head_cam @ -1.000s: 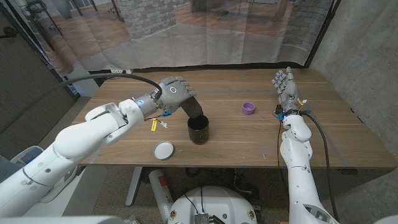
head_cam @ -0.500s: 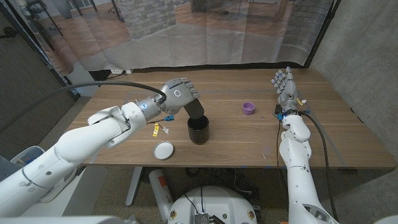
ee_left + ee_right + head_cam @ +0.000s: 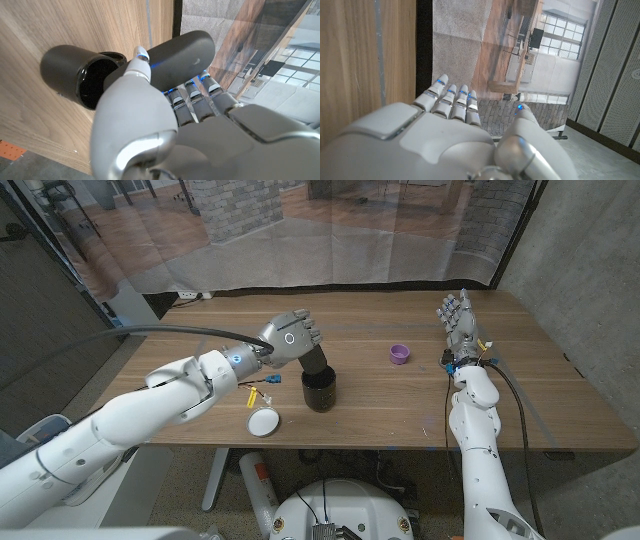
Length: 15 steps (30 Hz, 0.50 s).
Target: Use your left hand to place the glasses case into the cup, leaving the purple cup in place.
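I see the big wooden table [image 3: 200, 330] first. My left arm [image 3: 150, 405] reaches across it from the near left corner toward the middle. My right arm [image 3: 478, 430] comes up along the right side of the table.

The black cup [image 3: 319, 388] stands upright near the middle of the table, with its open mouth facing up. In the left wrist view I can look into the cup [image 3: 82, 75], and the inside is dark.

My left hand [image 3: 291, 340] is just above and behind the cup. It holds the dark glasses case [image 3: 314, 360], with its fingers [image 3: 192, 95] wrapped on 1 side and the thumb on the other. The case [image 3: 182, 52] is tilted, and its low end is right at the rim of the cup. I cannot tell if that end is inside the mouth yet.

My right hand [image 3: 457, 320] is up at the far right of the table, well away from the cup. Its fingers [image 3: 452, 100] are straight, close side by side, and hold nothing.

A white round lid [image 3: 264, 421] lies flat near the front edge, to the left of the cup.

The small purple cup [image 3: 400, 354] sits on the table between the black cup and my right hand.

A few tiny yellow and blue bits [image 3: 262, 383] lie by my left wrist. I cannot tell what they are.
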Available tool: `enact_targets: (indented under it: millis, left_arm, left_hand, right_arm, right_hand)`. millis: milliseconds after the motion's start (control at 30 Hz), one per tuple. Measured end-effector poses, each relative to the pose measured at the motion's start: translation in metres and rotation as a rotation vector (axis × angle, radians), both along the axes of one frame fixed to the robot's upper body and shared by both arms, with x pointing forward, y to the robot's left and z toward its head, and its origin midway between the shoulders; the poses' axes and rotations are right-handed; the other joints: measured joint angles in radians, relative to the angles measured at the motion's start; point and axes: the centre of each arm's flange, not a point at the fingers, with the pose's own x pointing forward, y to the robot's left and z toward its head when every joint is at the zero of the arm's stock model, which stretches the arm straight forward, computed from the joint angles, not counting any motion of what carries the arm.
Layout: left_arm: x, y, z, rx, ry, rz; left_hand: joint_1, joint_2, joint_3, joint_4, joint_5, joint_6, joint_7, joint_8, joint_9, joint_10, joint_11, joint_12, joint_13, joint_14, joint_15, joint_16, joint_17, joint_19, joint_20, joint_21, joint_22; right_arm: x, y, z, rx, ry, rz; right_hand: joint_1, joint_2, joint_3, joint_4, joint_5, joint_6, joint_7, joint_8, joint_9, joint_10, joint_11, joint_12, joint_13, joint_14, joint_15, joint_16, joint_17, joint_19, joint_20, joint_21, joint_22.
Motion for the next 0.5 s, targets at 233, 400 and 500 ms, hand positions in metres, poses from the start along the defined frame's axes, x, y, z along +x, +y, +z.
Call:
enact_targets:
  millis: [233, 400, 500]
  left_arm:
    - [0.0035, -0.0038, -0.0044, 0.038, -0.020, -0.002]
    - [0.0073, -0.0062, -0.0079, 0.056, -0.023, -0.003]
    - [0.0095, -0.0077, -0.0091, 0.062, -0.019, -0.004]
  left_hand:
    - [0.000, 0.000, 0.000, 0.000, -0.001, 0.000, 0.000, 0.003, -0.003, 0.000, 0.000, 0.000, 0.000, 0.000, 0.000, 0.000, 0.000, -0.005, -0.005, 0.000, 0.000]
    - [0.000, 0.000, 0.000, 0.000, -0.001, 0.000, 0.000, 0.003, -0.004, 0.000, 0.000, 0.000, 0.000, 0.000, 0.000, 0.000, 0.000, -0.011, 0.000, -0.007, 0.000]
    - [0.000, 0.000, 0.000, 0.000, -0.002, 0.000, 0.000, 0.003, -0.005, 0.000, 0.000, 0.000, 0.000, 0.000, 0.000, 0.000, 0.000, -0.011, 0.000, -0.007, 0.000]
  right_arm:
    - [0.0007, -0.0008, -0.0021, 0.002, 0.005, -0.001]
    - [0.0009, -0.0022, -0.0035, 0.003, 0.008, -0.003]
    - [0.0008, -0.0028, -0.0041, 0.003, 0.009, -0.004]
  right_hand:
    - [0.000, 0.000, 0.000, 0.000, 0.000, 0.000, 0.000, 0.000, 0.000, 0.000, 0.000, 0.000, 0.000, 0.000, 0.000, 0.000, 0.000, 0.000, 0.000, 0.000, 0.000]
    - [0.000, 0.000, -0.003, -0.003, 0.000, 0.000, 0.000, 0.000, 0.000, 0.000, 0.000, 0.000, 0.000, 0.000, 0.000, 0.000, 0.000, 0.000, 0.000, 0.000, 0.000]
    - [0.000, 0.000, -0.003, -0.003, 0.000, 0.000, 0.000, 0.000, 0.000, 0.000, 0.000, 0.000, 0.000, 0.000, 0.000, 0.000, 0.000, 0.000, 0.000, -0.004, 0.000]
